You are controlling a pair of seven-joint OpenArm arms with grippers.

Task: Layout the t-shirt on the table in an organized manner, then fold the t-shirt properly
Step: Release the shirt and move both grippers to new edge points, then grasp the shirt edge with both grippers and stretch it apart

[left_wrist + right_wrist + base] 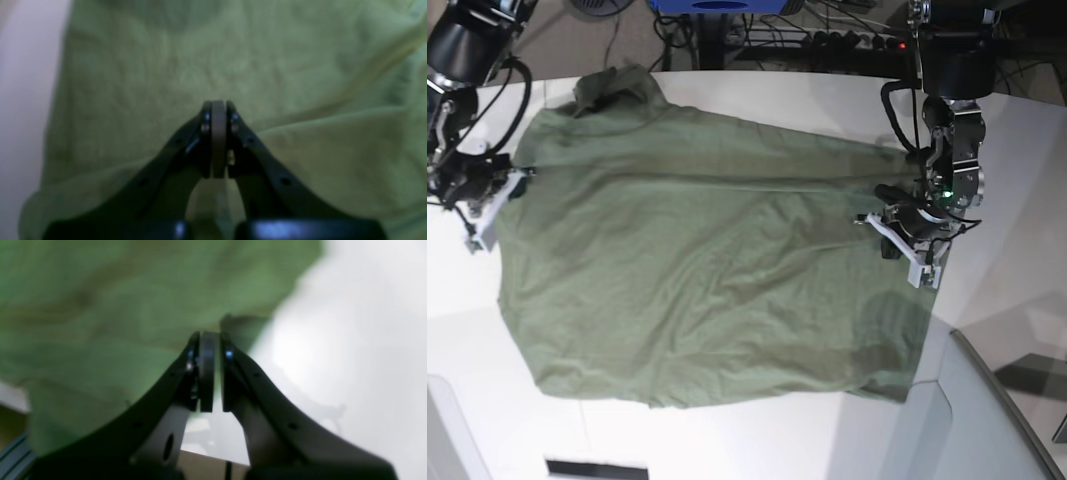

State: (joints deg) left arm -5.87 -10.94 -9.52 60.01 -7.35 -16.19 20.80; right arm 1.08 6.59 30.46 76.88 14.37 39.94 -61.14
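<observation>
Olive-green soft cotton t-shirt [707, 260] lies spread, wrinkled, across white smooth table [757, 440]. Left gripper [219, 110] fingers pressed together over the cloth; right gripper [207, 340] fingers nearly together at shirt's edge, pinch unclear.

The white table [757, 90] carries the spread t-shirt [697, 270].

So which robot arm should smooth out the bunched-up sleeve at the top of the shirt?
Probably the right gripper. It sits at the t-shirt edge on the same side as the bunched sleeve. The left gripper is at the opposite edge, much farther away. Both look shut.
</observation>
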